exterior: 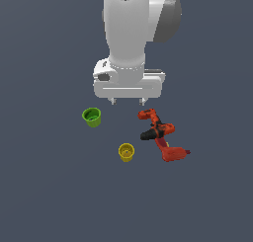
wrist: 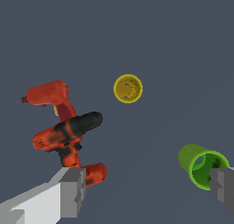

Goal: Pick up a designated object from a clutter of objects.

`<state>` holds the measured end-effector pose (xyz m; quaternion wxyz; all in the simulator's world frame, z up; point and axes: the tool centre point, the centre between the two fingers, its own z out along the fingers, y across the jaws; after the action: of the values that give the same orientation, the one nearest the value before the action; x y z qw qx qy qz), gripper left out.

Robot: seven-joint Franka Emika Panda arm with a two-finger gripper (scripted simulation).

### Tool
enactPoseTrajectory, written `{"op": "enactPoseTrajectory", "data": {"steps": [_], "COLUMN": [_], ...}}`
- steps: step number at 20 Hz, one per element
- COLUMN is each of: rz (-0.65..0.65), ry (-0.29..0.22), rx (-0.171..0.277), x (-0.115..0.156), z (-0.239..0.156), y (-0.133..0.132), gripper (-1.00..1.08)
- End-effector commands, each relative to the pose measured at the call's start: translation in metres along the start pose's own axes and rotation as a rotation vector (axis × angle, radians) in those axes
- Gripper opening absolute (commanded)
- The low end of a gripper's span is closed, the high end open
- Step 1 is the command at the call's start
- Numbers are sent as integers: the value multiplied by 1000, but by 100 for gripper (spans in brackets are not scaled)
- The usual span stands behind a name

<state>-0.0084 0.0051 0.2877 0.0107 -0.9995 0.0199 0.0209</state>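
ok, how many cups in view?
2. The yellow cup stands upright at the front of the exterior view; the green cup stands upright further back, toward that view's left. The drill lies on that view's right. Nothing seems hidden.

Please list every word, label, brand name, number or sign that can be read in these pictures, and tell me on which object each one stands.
None: no readable text appears in either view.
yellow cup: plain, no marking.
green cup: plain, no marking.
power drill: red-orange and black, no brand or label that can be made out.
Arm and claw: plain white and grey, no lettering.
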Motion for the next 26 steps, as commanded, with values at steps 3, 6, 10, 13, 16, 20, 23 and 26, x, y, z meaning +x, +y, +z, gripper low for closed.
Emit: {"op": "enactPoseTrajectory", "data": {"steps": [3, 6, 10, 13, 16, 20, 23, 26], "rz": [56, 109, 198, 277, 356, 458, 520, 571], "ry": [3, 6, 12, 17, 23, 31, 36, 40], "rx": [0, 1, 1, 0, 0, -2, -3, -4], "x": [10, 20, 35, 47, 58, 71, 77, 82], "z": [14, 28, 51, 73, 96, 126, 146, 161], "y": [0, 0, 0, 1, 2, 3, 4, 4], "gripper": [100, 100, 100, 100, 100, 100, 100, 100]}}
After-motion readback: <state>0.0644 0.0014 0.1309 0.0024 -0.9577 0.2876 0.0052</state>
